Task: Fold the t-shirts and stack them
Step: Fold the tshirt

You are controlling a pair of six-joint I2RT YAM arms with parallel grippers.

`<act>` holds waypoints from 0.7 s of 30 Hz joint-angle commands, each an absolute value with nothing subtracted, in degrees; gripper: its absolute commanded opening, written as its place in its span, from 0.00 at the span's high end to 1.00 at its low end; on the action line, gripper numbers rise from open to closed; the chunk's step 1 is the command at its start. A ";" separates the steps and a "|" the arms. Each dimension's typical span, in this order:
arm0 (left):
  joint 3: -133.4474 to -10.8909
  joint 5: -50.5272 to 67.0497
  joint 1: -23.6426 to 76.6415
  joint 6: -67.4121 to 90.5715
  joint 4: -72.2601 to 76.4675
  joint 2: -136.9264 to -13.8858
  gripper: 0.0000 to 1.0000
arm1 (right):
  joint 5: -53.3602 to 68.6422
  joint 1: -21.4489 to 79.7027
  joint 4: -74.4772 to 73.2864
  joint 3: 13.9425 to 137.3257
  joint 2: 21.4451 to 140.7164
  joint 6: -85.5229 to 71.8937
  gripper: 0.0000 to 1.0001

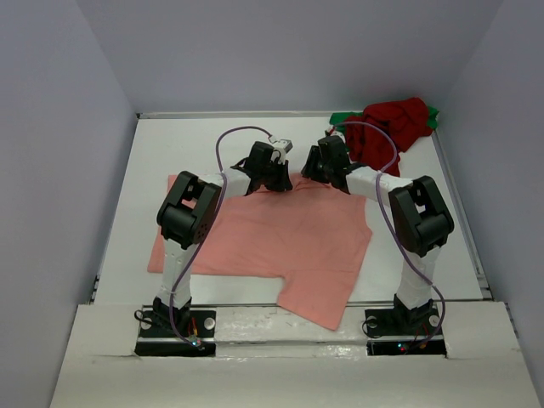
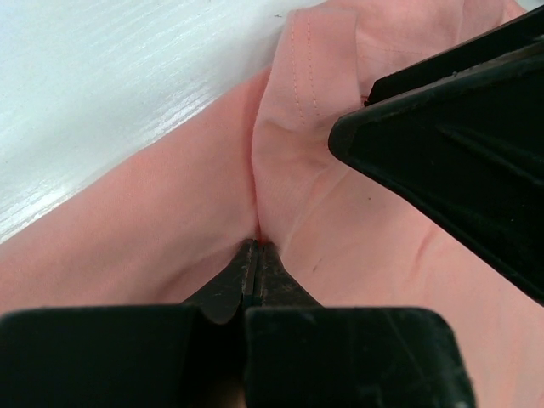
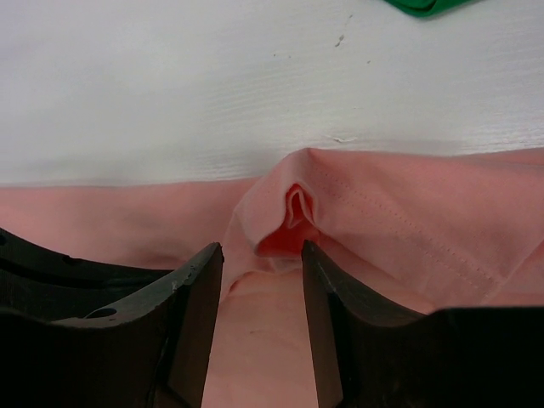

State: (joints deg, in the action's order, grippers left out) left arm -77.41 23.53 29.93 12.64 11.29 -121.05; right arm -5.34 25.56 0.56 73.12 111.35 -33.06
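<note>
Salmon-pink shirt (image 1: pixel 280 238) lies spread flat across the middle of the white surface (image 1: pixel 170 144), one sleeve reaching the near edge, and both arms are bent down onto the cloth's far side, close together! Left fingers (image 1: pixel 269 177) are pressed fully together, and the wrist view shows a ridge of pink cloth pinched right at their tips, pulled into a crease. Right fingers (image 1: pixel 323 172), just beside, stand partway apart, straddling a small puckered fold of the stitched edge, not clamped on it. Over in the far right corner the dark red shirt (image 1: pixel 393 127) sits crumpled in a heap, the green shirt (image 1: pixel 340 118) peeking out from under it
</note>
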 commanded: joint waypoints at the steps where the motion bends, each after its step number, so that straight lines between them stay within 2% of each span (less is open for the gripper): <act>1: -79.98 24.61 30.41 12.13 10.99 -120.94 1.00 | -4.22 25.66 1.58 73.30 111.97 -34.01 0.52; 16: -75.59 18.99 29.62 12.74 13.88 -116.19 1.00 | -5.71 25.66 1.67 74.35 115.49 -33.31 0.55; 20: -75.23 17.49 28.83 13.27 13.71 -116.01 1.00 | -5.71 25.66 1.67 74.79 115.93 -33.13 0.62; 21: -75.23 16.71 28.57 13.53 13.28 -116.28 1.00 | -5.63 25.66 1.67 74.97 115.93 -33.13 0.71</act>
State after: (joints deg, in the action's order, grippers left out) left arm -75.96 19.03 29.45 12.95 12.60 -120.36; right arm -5.15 25.54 0.45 73.14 115.18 -33.17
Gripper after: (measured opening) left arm 0.014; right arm 0.354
